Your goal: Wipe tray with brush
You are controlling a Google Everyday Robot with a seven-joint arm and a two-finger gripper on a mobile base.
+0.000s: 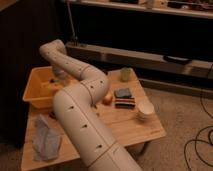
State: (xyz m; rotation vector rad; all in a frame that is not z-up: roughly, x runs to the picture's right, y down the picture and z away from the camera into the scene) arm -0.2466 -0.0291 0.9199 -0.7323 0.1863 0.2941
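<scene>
The tray (39, 100) stands on the left rear part of the wooden table (125, 131), with its long side roughly parallel to the table's back edge. Its interior is open to the camera, and the near wall and rim are partly hidden by the arm.

The gripper (58, 79) is inside the tray, well above the floor and towards the tray's middle. The jaws are clenched. What they grasp, if anything, cannot be told, because the wrist covers the fingertips. The brush cannot be made out with certainty; a small dark spot on the tray floor just beside the gripper may be its head.

The arm (80, 117) enters from the bottom of the view, crosses the table diagonally, passes over the tray's right end, bends at an elbow above the back wall and descends into the tray.

Other items on the table:
- A blue-grey cloth (46, 140) lies crumpled at the front left corner, in front of the tray and apart from it.
- An orange fruit (107, 98) lies just right of the arm.
- A stack of sponges (124, 97) sits beside the fruit.
- A green cup (125, 74) stands upright near the back edge.
- A stack of white bowls (145, 111) stands near the right edge.

Dark cables (200, 145) lie on the floor to the right of the table.
</scene>
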